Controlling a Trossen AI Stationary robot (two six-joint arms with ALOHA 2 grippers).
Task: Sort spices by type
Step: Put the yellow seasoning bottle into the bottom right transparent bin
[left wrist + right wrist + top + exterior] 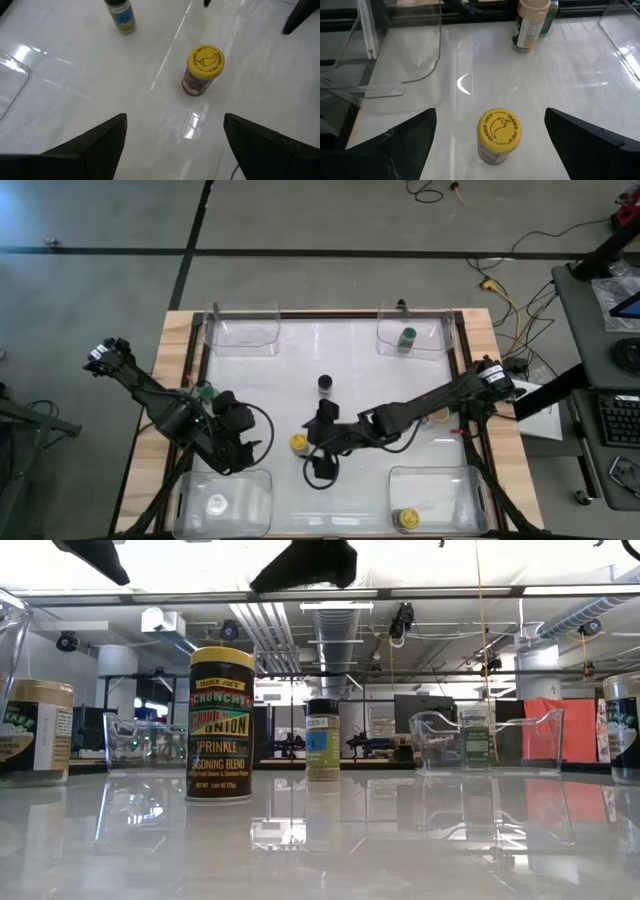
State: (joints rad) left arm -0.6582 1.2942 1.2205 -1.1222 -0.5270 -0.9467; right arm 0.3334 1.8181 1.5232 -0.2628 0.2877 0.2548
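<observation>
Yellow-lidded jar [298, 443] stands on the white worktop [300, 370] between both claws in the high view; the right claw [312, 442] is just beside it, the left claw [243, 442] farther off. Of the corner tubs around that jar, one holds a green-lidded jar [407, 337], one a yellow-lidded twin [406, 519], the other two look empty. A black-lidded jar [325, 384] stands loose beyond.

Low view: the jar's label reads as onion seasoning blend.

Left wrist view: fingers [100, 137] wide, nothing held.

Right wrist view: fingers [407, 132] wide, straddling the jar; best descend centred, grip below the lid, then carry it to its twin.
</observation>
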